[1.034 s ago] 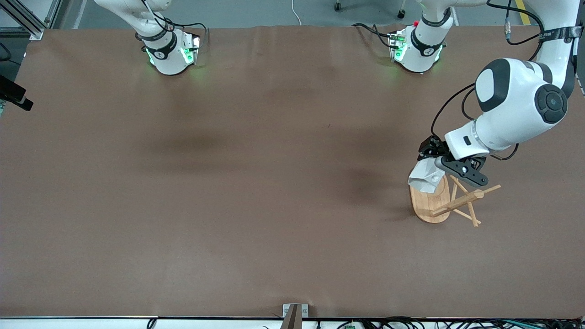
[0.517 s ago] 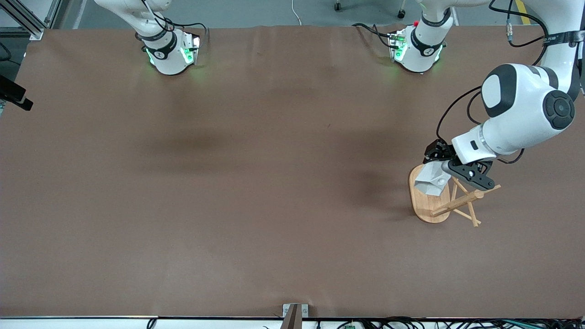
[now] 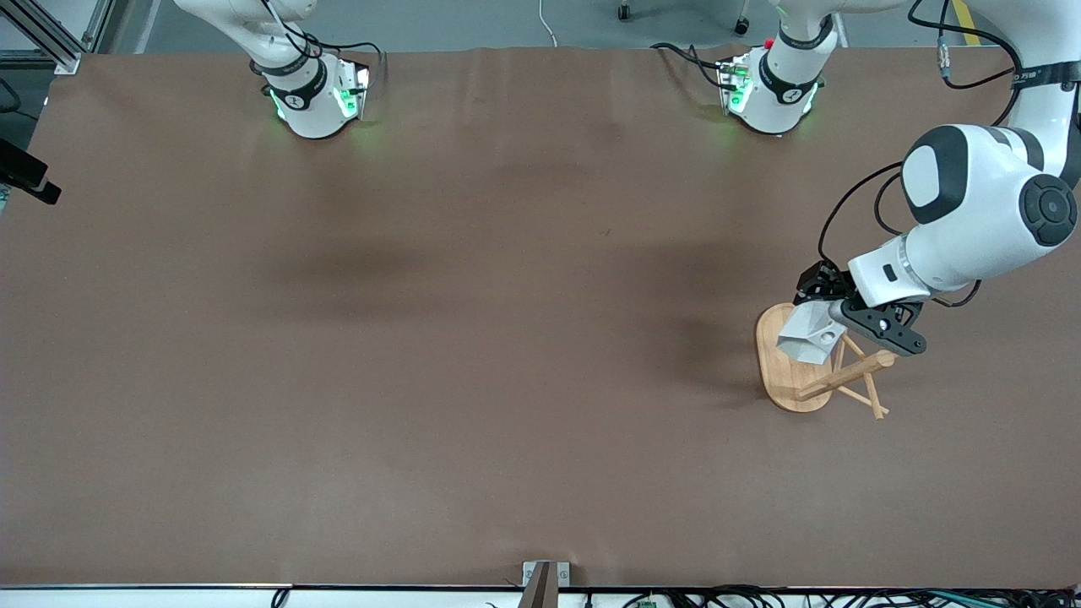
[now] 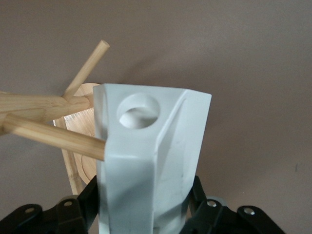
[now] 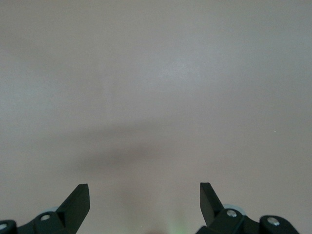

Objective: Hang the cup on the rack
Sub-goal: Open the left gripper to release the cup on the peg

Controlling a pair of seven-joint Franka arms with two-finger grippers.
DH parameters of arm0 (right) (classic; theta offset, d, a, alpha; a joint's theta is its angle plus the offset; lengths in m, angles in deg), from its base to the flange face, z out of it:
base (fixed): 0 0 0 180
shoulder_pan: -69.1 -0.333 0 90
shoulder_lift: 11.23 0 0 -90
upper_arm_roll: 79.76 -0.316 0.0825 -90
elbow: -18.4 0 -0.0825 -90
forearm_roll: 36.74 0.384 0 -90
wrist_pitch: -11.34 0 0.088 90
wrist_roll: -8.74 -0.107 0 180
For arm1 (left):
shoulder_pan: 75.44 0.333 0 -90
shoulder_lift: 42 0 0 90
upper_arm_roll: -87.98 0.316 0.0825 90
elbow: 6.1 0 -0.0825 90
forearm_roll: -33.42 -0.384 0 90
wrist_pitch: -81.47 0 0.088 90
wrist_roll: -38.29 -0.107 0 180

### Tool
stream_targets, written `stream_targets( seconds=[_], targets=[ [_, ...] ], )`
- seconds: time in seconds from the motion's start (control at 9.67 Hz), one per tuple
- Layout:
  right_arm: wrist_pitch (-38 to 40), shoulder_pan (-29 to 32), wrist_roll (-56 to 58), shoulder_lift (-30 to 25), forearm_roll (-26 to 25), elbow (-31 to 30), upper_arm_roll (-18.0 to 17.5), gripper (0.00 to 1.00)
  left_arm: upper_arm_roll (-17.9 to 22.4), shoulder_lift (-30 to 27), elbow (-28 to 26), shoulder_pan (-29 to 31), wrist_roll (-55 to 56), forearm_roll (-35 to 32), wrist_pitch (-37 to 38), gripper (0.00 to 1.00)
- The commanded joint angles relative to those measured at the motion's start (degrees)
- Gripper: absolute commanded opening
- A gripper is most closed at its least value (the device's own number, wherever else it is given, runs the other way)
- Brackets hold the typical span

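Note:
My left gripper (image 3: 847,319) is shut on the white faceted cup (image 3: 808,334), which hangs tilted over the oval base (image 3: 778,374) of the bamboo rack. In the left wrist view the black fingers (image 4: 80,207) clamp the cup's body (image 4: 151,165), and the round hole (image 4: 138,111) in its handle faces the camera. One rack peg (image 4: 53,136) ends right at the cup's edge, beside the hole and not through it. The post and crossing pegs (image 3: 855,370) stand beside the cup. My right gripper (image 5: 145,195) is open over bare table; the right arm waits.
The brown table cover (image 3: 473,338) spreads wide toward the right arm's end. Both arm bases (image 3: 311,95) (image 3: 770,84) stand at the table's back edge. A metal bracket (image 3: 545,578) sits at the front edge, and my black right gripper juts in at the right arm's end.
My left gripper has carried the cup sideways toward the rack's post and pegs, uncovering more of the oval base. The right arm has not moved.

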Motion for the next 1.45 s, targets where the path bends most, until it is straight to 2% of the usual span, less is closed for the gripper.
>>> stream_targets(
  seconds=[0.0,0.21,0.31,0.41,0.52,1.03,1.34],
  targets=[
    [0.37,0.11,0.63,0.34,-0.7,0.96,-0.25,1.0,1.19,2.3,0.38,-0.09,-2.0,0.84,-0.61,0.03],
    [0.37,0.2,0.63,0.34,-0.7,0.96,-0.25,1.0,1.28,2.39,0.38,-0.09,-2.35,0.67,-0.61,0.05],
    [0.37,0.2,0.63,0.34,-0.7,0.96,-0.25,1.0,1.19,2.57,0.38,-0.09,-2.35,0.67,-0.61,0.23],
    [0.29,0.2,0.63,0.34,-0.7,0.96,-0.25,1.0,1.28,2.66,0.38,-0.09,-2.35,0.75,-0.7,0.78],
    [0.29,0.28,0.63,0.34,-0.7,0.96,-0.17,1.0,1.28,2.48,0.73,-0.09,-1.74,0.76,-0.61,1.0],
    [0.29,0.46,0.71,0.34,-0.43,0.96,-0.08,1.0,1.28,0.82,5.38,-0.09,5.36,0.76,3.42,1.0],
    [0.37,0.55,0.63,0.34,-0.35,0.96,-0.08,1.0,1.11,-4.97,5.83,-0.7,16.94,-0.03,8.16,1.0]
  ],
)
